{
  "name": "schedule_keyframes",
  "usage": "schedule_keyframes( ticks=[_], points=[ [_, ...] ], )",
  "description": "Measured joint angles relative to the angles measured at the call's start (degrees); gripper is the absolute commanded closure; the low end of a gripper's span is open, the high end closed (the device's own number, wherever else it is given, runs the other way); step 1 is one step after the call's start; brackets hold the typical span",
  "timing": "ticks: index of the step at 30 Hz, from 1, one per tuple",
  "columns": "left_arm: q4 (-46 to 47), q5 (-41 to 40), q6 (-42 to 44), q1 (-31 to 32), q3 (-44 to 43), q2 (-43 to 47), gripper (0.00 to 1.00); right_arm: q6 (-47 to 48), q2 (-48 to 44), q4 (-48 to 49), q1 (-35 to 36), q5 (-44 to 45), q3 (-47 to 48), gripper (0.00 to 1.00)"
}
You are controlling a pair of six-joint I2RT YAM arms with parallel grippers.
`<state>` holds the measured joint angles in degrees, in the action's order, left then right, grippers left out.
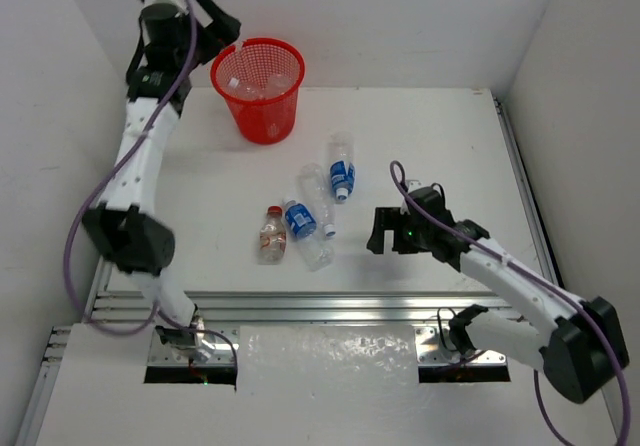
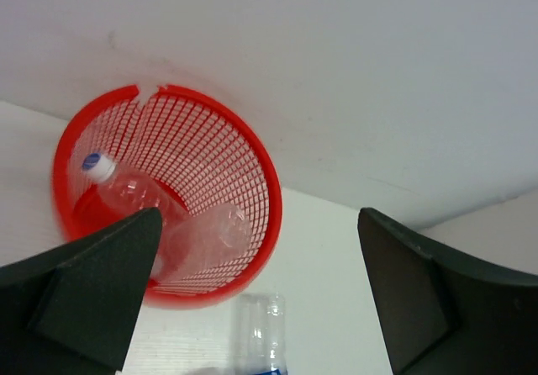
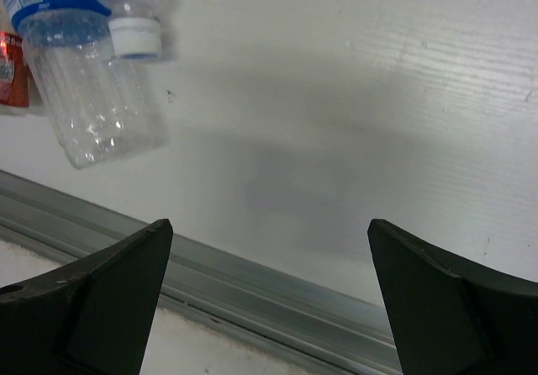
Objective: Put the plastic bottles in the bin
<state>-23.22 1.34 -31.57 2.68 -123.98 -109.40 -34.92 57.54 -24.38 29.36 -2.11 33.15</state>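
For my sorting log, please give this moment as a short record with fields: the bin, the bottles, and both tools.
bin: red mesh, upright, at the far side of the table
bottles in bin: two visible, clear
bottles on table: four, lying near the middle; one has a reddish label
left tool: open, empty, above the bin
right tool: open, empty, just right of the lying bottles

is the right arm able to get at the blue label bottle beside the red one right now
Probably yes: the right gripper is open and near the blue-label bottle, though a clear bottle lying alongside may crowd the grasp.
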Motion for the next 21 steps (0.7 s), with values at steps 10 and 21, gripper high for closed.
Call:
schedule_keyframes(
  ticks=[10,21],
  points=[
    [7.4,8.9,-3.1,-0.8,64.1,59.3,0.00,0.0,31.9,5.1,-1.2,3.8,26.6,0.01],
    [-0.8,11.2,8.7,-0.3,81.4,76.3,0.00,0.2,62.7,-1.4,-3.0,7.9,61.9,0.01]
  ],
)
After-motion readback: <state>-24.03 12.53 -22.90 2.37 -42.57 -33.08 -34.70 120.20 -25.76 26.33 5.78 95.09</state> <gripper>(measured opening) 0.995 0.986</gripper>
